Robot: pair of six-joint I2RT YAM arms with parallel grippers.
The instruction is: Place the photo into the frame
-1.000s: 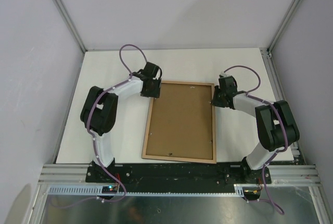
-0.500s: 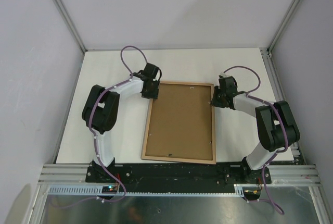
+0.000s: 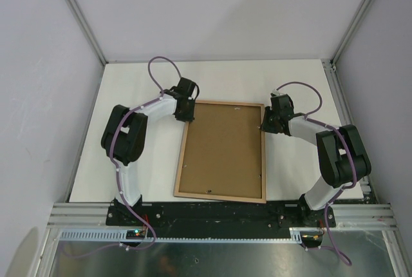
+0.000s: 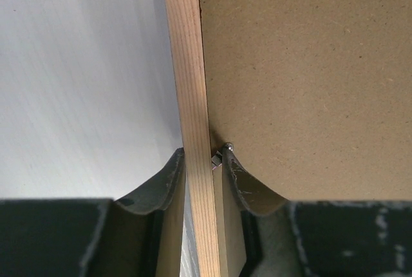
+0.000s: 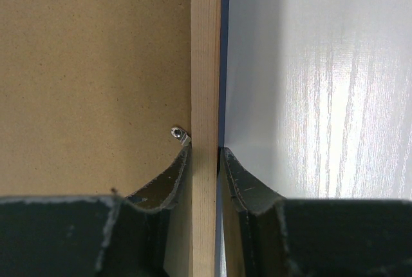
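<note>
The frame (image 3: 219, 196) lies back up on the surface (image 3: 244, 80), backing board (image 3: 223, 148) inside. The left gripper (image 4: 199, 167) and right gripper (image 5: 205, 154) clench their jaws on its opposite side rails, probably to steady it. The photo is not visible.

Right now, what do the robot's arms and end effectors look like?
Left arm and right arm: white links, bulky black joint housings, a purple cable looping along each. Left end effector and right end effector: two black, curved, tapering fingers with scuffed pale edges.
</note>
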